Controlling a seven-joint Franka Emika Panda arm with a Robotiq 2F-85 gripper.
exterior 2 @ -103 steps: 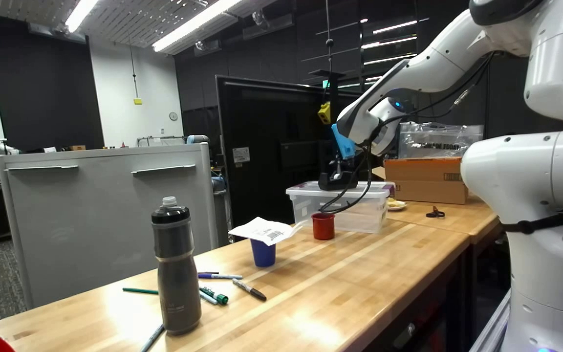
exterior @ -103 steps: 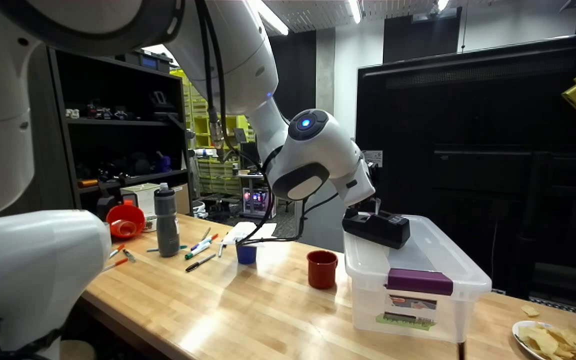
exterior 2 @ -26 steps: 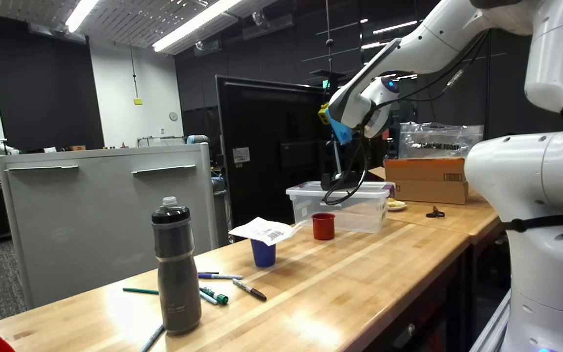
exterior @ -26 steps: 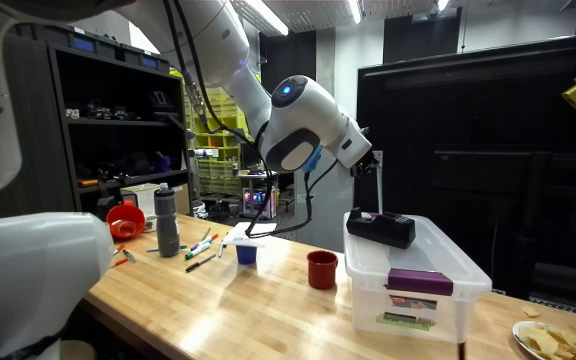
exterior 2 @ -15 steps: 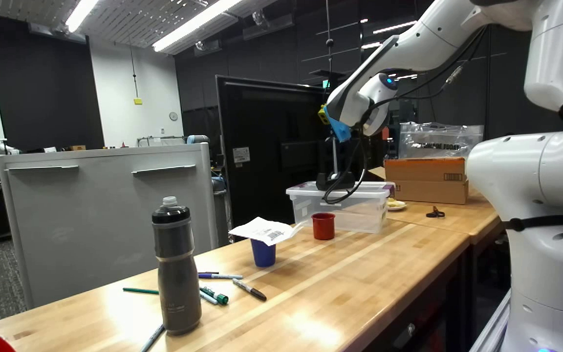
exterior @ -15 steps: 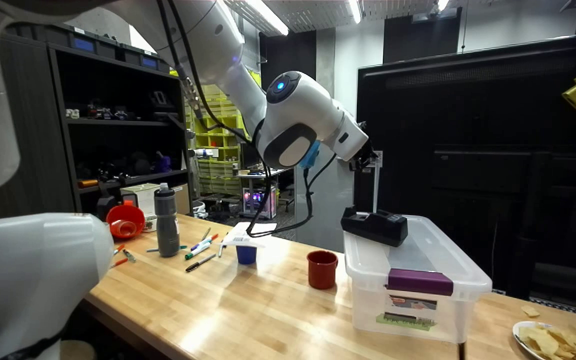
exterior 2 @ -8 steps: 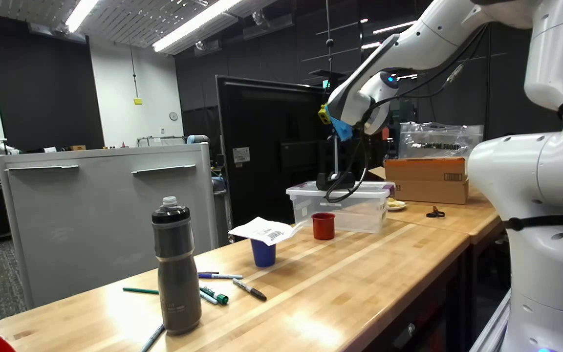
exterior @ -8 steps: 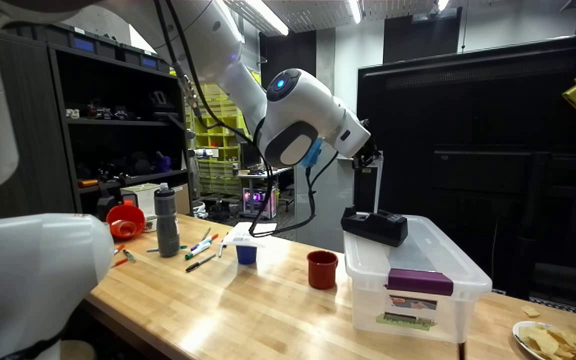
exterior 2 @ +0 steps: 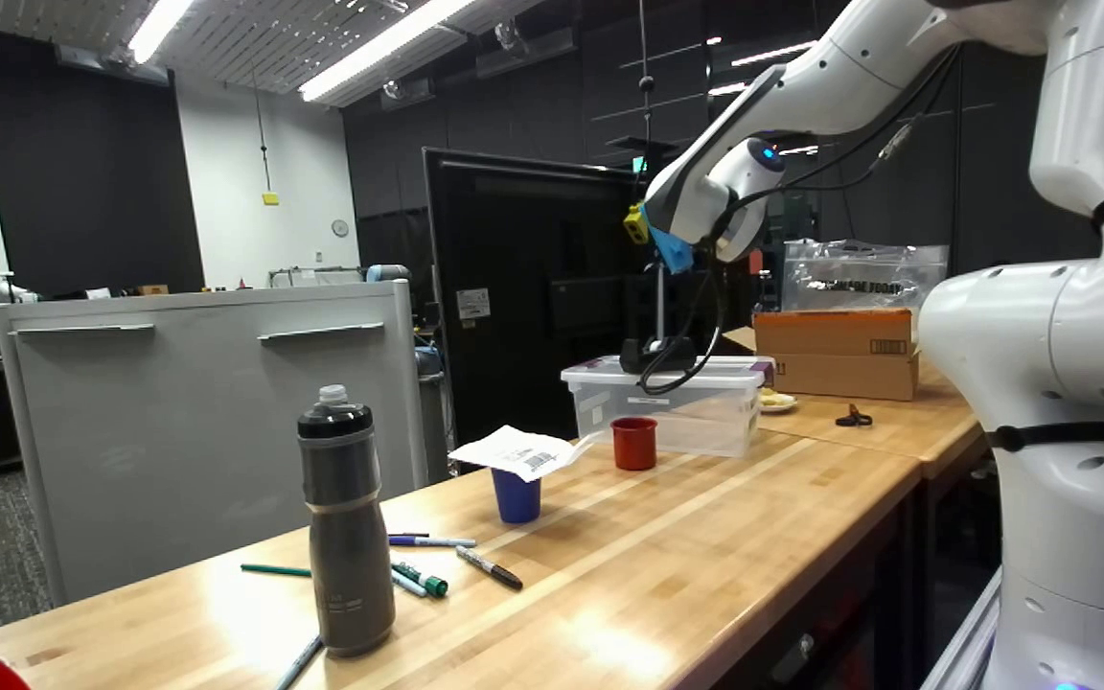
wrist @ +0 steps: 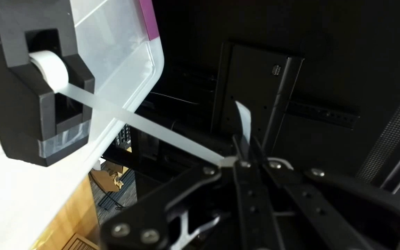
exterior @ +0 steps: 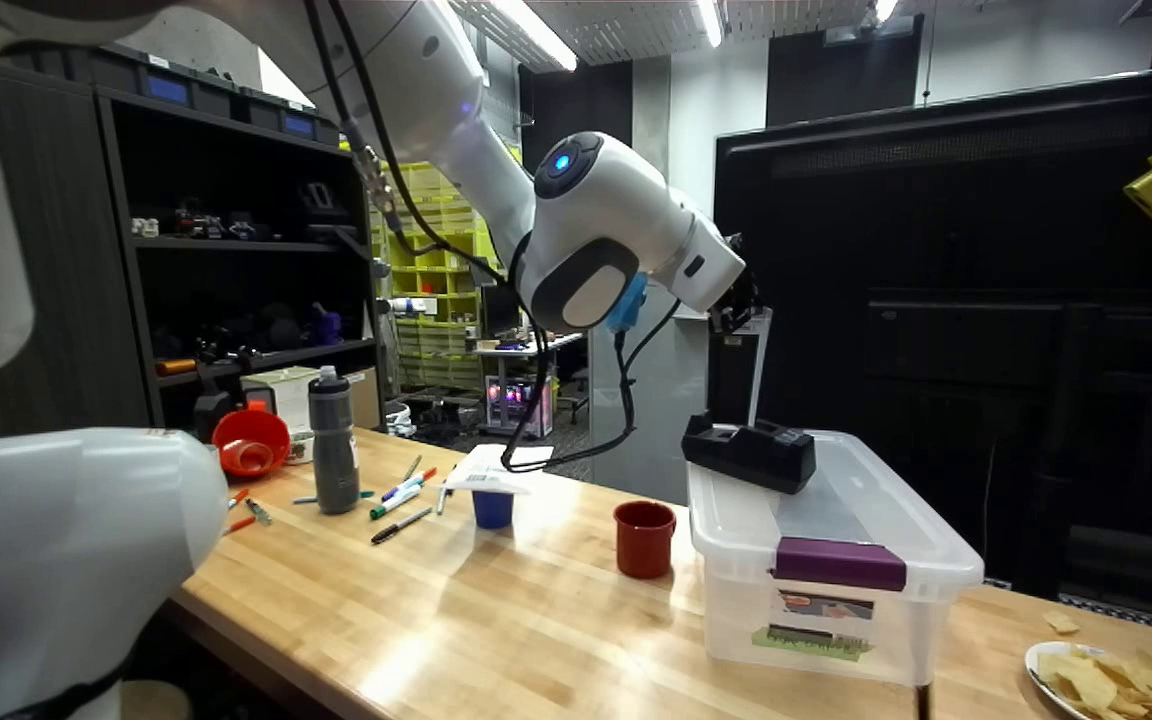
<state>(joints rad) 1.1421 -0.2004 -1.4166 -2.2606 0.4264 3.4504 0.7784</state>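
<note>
And there, the fingers [wrist: 247, 175] clenched the tape strip [wrist: 172, 137], already stretched out from the black dispenser [wrist: 16, 100]! It wasn't severed yet, running unbroken to the roll [wrist: 50, 67].

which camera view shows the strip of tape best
The wrist view: close up, the strip of tape stretches from its roll to the shut gripper. Both exterior views show just a narrow pale band above the dispenser.

Both exterior views: obliquely over the tabletop [exterior 2: 629, 575] from beside the arm [exterior 2: 820, 91], sharing the bin [exterior: 736, 600]. Wrist view: close, past the pincer [wrist: 246, 147], tape dispenser [wrist: 16, 93] at left.
</note>
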